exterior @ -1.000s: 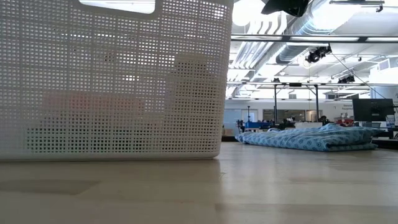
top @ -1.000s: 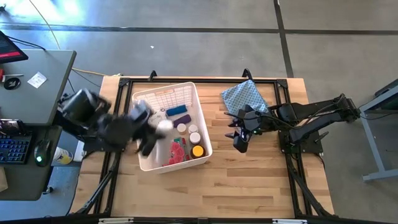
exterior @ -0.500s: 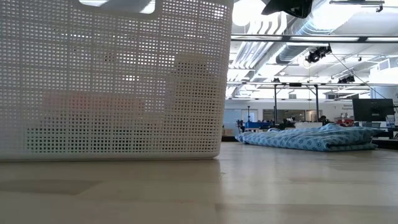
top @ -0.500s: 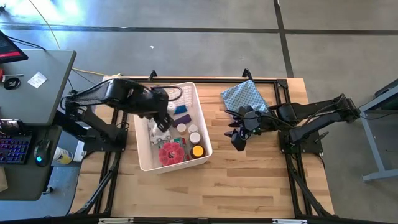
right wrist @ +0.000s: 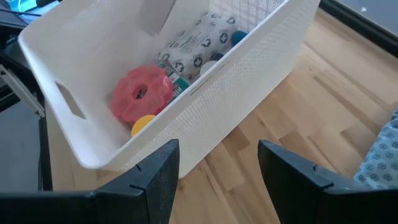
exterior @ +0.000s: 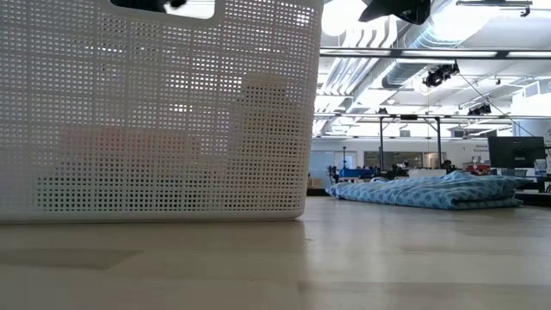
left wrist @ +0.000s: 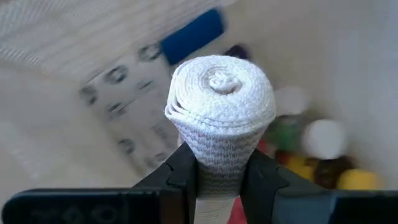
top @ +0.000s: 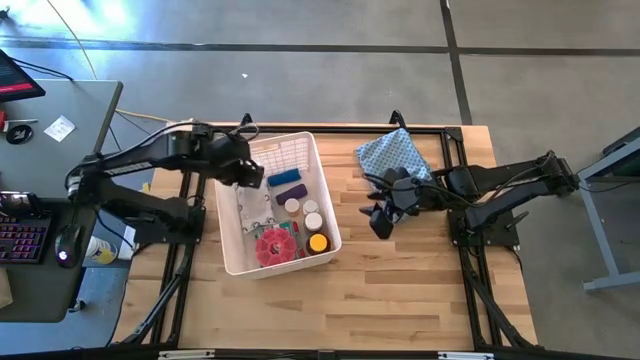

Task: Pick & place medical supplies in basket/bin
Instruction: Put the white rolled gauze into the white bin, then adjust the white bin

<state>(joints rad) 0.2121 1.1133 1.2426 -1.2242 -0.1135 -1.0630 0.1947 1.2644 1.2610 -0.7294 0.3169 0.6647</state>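
High view: the white bin [top: 327, 212] is seen already loaded with a red disc [top: 271, 246], jars and packets. The left gripper [left wrist: 219, 169], held over the bin's far left corner, is clamped on a rolled white bandage [left wrist: 220, 118], judged the remaining item. The right gripper [right wrist: 216, 163] is kept open and empty, just right of the bin.

Overhead and table-level views of the work cell. A wooden table [top: 400, 290] in a black frame stands on a grey concrete floor [top: 330, 70] crossed by dark seam lines. At 9 o'clock, a grey desk [top: 60, 140] carries a keyboard [top: 22, 242] at 8 o'clock. At 3 o'clock stands a grey metal stand [top: 612, 215]. Behind the table: open hall, exposed ducts [exterior: 405, 39], bright ceiling lights [exterior: 340, 13], a dark monitor [exterior: 515, 152].
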